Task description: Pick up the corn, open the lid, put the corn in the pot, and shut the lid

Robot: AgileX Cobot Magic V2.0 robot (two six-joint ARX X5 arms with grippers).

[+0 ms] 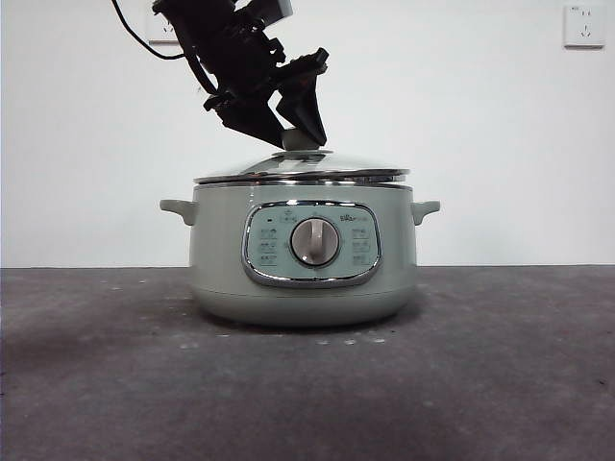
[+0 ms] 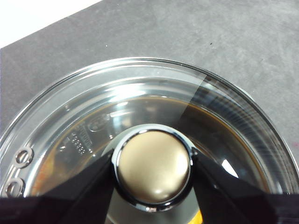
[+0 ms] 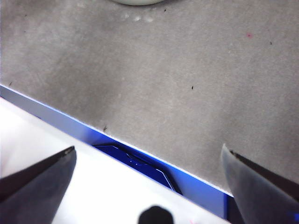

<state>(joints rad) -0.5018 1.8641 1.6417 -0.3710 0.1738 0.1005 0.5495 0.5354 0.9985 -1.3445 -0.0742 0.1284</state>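
Observation:
The sage-green pot (image 1: pixel 221 250) stands mid-table with its dial facing the front view. The glass lid (image 1: pixel 336 169) is held slightly tilted at the pot's rim, its right side still just above it. My left gripper (image 1: pixel 300 134) comes down from the upper left and is shut on the lid's knob (image 2: pixel 153 171), one jaw touching each side. Through the glass (image 2: pixel 140 93) I see the pot's dark inside and a small yellow patch (image 2: pixel 202 217) beside the knob; I cannot tell if it is the corn. My right gripper (image 3: pixel 148 148) is open and empty over the table's front edge.
Grey table surface (image 1: pixel 500 365) lies around the pot. The pot's base (image 3: pixel 138 1) shows at the far edge of the right wrist view. A white wall with sockets (image 1: pixel 584 24) stands behind.

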